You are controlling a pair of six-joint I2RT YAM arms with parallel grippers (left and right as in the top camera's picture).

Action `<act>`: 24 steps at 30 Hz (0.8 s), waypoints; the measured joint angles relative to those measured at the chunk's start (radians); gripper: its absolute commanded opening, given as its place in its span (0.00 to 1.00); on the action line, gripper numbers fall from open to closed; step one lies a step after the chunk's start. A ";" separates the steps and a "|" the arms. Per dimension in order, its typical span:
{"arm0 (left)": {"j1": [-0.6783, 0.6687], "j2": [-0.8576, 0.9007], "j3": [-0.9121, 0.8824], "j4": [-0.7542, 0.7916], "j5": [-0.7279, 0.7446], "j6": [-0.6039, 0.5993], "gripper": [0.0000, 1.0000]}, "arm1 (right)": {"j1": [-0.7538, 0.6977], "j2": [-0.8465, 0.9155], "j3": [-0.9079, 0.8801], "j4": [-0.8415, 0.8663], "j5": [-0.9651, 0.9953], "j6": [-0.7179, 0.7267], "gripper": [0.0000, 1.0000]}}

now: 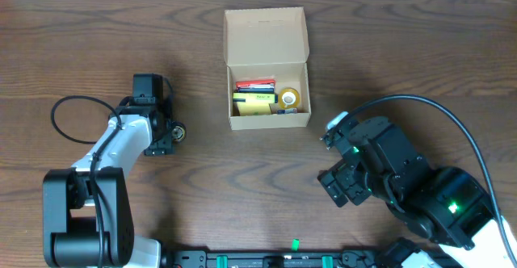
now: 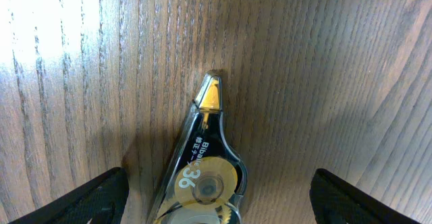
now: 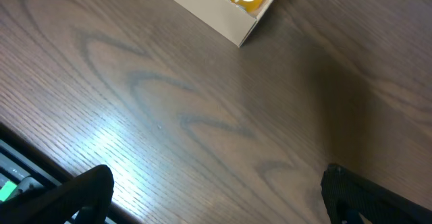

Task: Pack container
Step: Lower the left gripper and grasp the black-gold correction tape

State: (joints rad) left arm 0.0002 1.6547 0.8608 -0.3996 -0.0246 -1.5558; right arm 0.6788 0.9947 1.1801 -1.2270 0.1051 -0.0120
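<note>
The container [image 1: 271, 122] sat at the far middle of the wooden table [image 1: 404, 50], its flap lid standing open at the back. It was already partly packed: a yellow sticky-note pad [image 1: 254, 102], a small roll of tape [image 1: 290, 98] on the right and something red [image 1: 254, 84] behind the pad. There also seemed to be a dark pen-like item along the front wall, too small to name.

One item was plainly left outside, a correction tape dispenser [image 2: 202, 177] lying flat on the table well to the left of the box. The left gripper [image 2: 217, 196] was lowered over it with its fingers spread wide on either side, so it had not closed on anything. Picking it up looked like the step in hand.

The right gripper [image 3: 219, 193] hung over bare wood near the box's front right corner, jaws apart and empty.

By my reading the job was well along, with the dispenser to be carried in and the lid to be shut.
</note>
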 measured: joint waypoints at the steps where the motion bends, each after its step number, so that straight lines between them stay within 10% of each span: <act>1: 0.000 0.004 0.000 0.000 0.004 0.001 0.85 | 0.000 0.000 0.000 0.000 0.000 0.000 0.99; 13: 0.013 0.060 0.043 -0.018 0.115 -0.024 0.63 | 0.000 0.000 0.000 0.000 0.000 0.000 0.99; 24: 0.029 0.105 0.108 -0.342 0.187 -0.093 0.58 | 0.000 0.000 0.000 0.000 0.000 0.000 0.99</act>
State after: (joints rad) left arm 0.0296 1.7592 0.9684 -0.7418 0.1627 -1.6493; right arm 0.6788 0.9947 1.1801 -1.2270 0.1051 -0.0120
